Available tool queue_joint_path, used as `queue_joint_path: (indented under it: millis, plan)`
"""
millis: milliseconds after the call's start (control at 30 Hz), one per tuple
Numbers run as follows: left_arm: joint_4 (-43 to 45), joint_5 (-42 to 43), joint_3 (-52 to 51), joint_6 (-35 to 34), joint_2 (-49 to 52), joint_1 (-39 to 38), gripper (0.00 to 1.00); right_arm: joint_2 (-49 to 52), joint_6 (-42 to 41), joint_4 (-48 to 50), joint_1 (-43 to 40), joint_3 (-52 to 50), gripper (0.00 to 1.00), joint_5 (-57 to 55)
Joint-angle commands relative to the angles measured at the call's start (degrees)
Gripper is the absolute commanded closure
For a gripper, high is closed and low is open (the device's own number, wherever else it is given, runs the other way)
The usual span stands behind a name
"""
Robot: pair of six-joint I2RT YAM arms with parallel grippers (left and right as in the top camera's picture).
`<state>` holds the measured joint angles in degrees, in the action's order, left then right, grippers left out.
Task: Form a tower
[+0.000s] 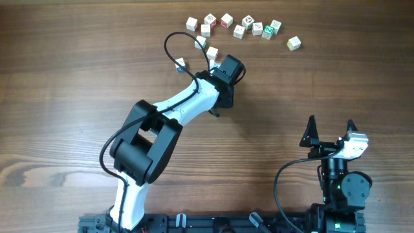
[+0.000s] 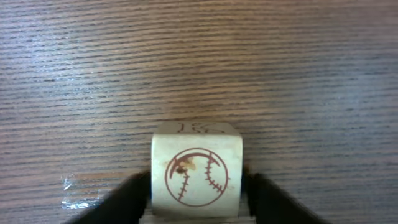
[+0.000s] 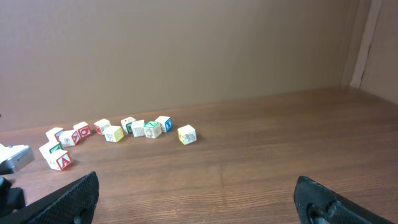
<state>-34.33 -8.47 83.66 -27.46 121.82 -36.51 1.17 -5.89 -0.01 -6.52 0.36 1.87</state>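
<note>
Item 1, nearest me: right gripper [image 1: 330, 123], jaws wide apart, holding nothing.
Item 2, mid-table: left gripper [image 2: 198, 180] astride a cube [image 2: 196, 146], baseball face up. It is gripping the cube.
Item 3, farthest: loose cubes [image 1: 248, 22] scattered on the table [image 1: 77, 77].

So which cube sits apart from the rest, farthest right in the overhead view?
The yellowish cube: a clear gap separates it from the clustered row of cubes.
</note>
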Motion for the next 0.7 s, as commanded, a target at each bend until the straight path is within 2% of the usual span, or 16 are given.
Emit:
queue_joint_path:
  millis: [0, 33, 200, 333, 400, 500, 667]
  plan:
    - [-0.9, 1.3, 0.0, -0.7, 0.6, 0.0, 0.08, -0.4, 0.8, 0.2, 0.2, -0.1, 0.0, -0.5]
    - [-1.4, 1.3, 0.0, -0.6, 0.6, 0.0, 0.0, -0.4, 0.9, 0.2, 0.2, -0.1, 0.0, -0.5]
    - [-5.2, -1.4, 0.1, 0.0, -2.8, 0.0, 0.0, -0.4, 0.8, 0.2, 0.2, -0.1, 0.0, -0.5]
    - [-10.3, -6.4, 0.4, 0.3, -13.2, 0.0, 0.0, -0.4, 0.8, 0.2, 0.2, -0.1, 0.0, -0.5]
    - [-14.0, -8.0, 0.4, 3.2, -20.3, 0.0, 0.0, -0.4, 0.9, 0.2, 0.2, -0.1, 0.01, -0.5]
    - [-23.3, -15.9, 0.3, 4.7, -32.6, 0.0, 0.0, -0.4, 0.8, 0.2, 0.2, -0.1, 0.0, -0.5]
    - [-47.2, -16.3, 0.3, 3.2, -47.4, 0.0, 0.0, -0.4, 0.9, 0.2, 0.2, -0.1, 0.0, -0.5]
